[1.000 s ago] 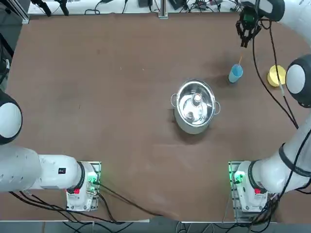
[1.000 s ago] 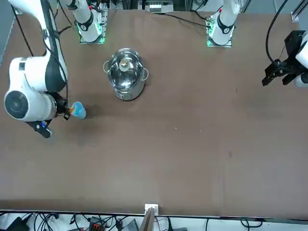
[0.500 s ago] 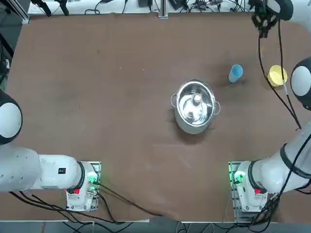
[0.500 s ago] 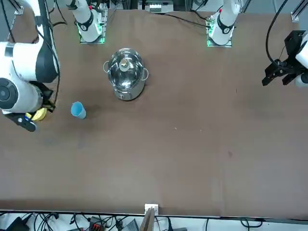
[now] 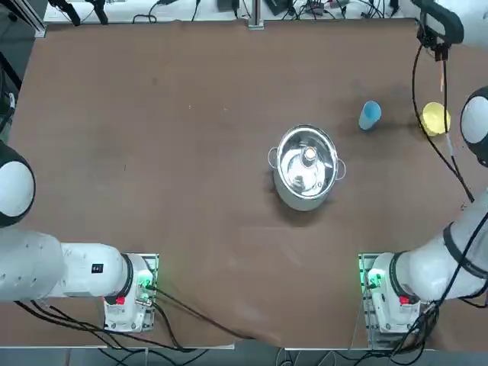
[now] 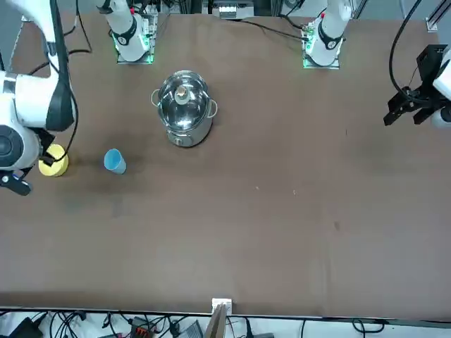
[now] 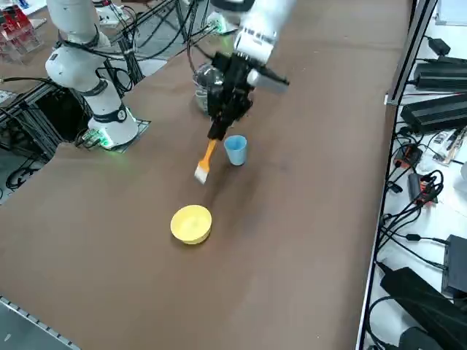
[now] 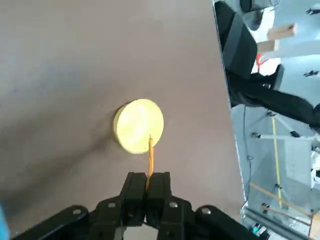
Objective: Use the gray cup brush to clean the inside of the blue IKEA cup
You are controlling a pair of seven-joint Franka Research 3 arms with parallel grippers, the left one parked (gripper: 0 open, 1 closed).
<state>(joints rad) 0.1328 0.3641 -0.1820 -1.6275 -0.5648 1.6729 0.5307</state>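
Right side view: right gripper [image 7: 217, 128] raised over brown table [image 7: 306, 219], pinching slender orange-handled gray cup brush [image 7: 206, 159], pale bristles hanging down ready for dipping. Small light-blue plastic IKEA cup [image 7: 236, 150] upright just beside, near round yellow bowl [image 7: 191, 223].

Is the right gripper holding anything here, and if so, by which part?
Yes. The right gripper is shut on the gray cup brush, gripping the top end of its orange handle; the pale brush end hangs free below, in the air.
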